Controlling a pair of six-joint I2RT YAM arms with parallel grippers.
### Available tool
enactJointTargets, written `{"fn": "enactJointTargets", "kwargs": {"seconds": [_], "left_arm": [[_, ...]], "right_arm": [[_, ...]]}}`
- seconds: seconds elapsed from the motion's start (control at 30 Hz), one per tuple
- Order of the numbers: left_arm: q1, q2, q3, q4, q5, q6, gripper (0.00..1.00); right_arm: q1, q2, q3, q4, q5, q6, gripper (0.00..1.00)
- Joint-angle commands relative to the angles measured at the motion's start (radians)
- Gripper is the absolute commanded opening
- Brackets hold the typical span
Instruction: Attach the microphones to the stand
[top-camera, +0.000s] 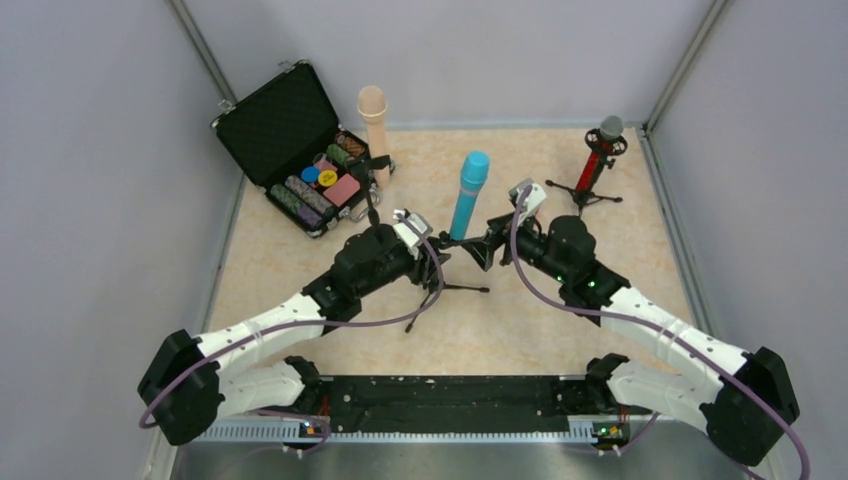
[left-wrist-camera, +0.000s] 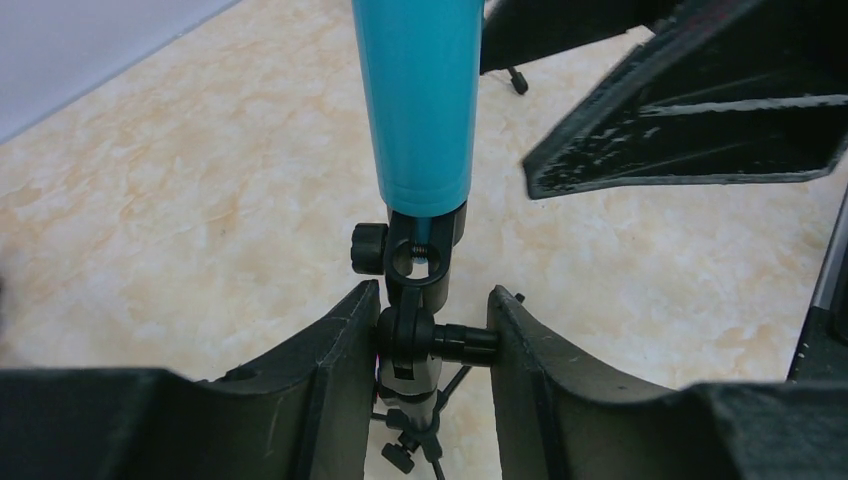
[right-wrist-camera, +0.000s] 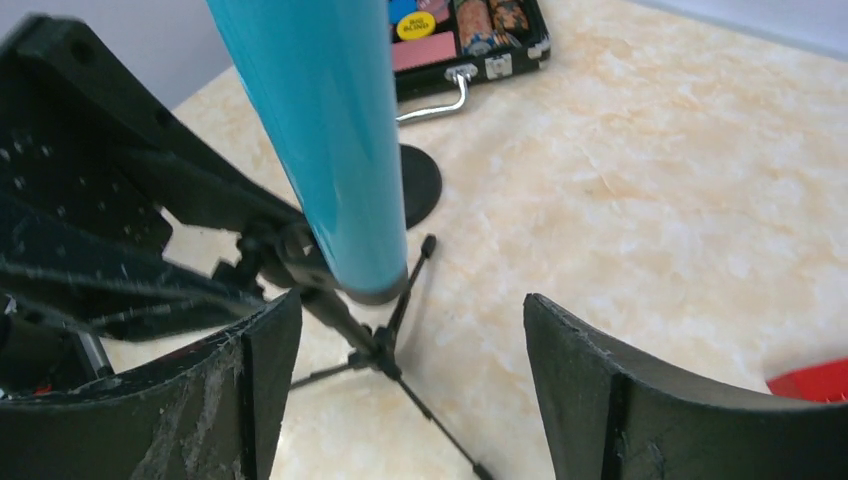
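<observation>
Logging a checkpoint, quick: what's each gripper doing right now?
Left gripper: closed on the stand, at its swivel joint.
Right gripper: open, holding nothing.

**White-shelled left arm (top-camera: 262, 333) and right arm (top-camera: 668, 330) rise from a black base plate (top-camera: 450, 402).**
Smooth white link covers alternate with bulky black joint housings on both arms, and a purple cable (top-camera: 390, 323) loops loosely along each. A green light (top-camera: 591, 284) glows on a black housing of the right arm. The left gripper (left-wrist-camera: 432, 300) and right gripper (right-wrist-camera: 410, 300) carry thick, curved matte-black fingers (right-wrist-camera: 590, 390), scratched and flecked with pale wear.
</observation>
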Motion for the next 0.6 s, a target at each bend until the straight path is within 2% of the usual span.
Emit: {"fn": "enactJointTargets", "kwargs": {"seconds": [0.0, 0.1, 0.27, 0.57], "left_arm": [[0.013, -0.065, -0.042, 0.144, -0.111, -0.039, 0.0], [0.013, -0.083, -0.042, 0.156, -0.124, -0.066, 0.0], [0.013, -0.104, -0.033, 0.225, -0.079, -0.117, 0.0], [0.007, -0.096, 0.061, 0.229, 0.041, -0.137, 0.0]], "right_arm": [[0.002, -0.093, -0.065, -0.007, 0.046, -0.009, 0.8], [0.002, -0.119, -0.119, 0.007, 0.003, -0.01, 0.81], [0.004, -0.096, -0.178, 0.074, -0.2, -0.058, 0.82], [0.021, -0.049, -0.241, 0.268, -0.308, -0.082, 0.79]]}}
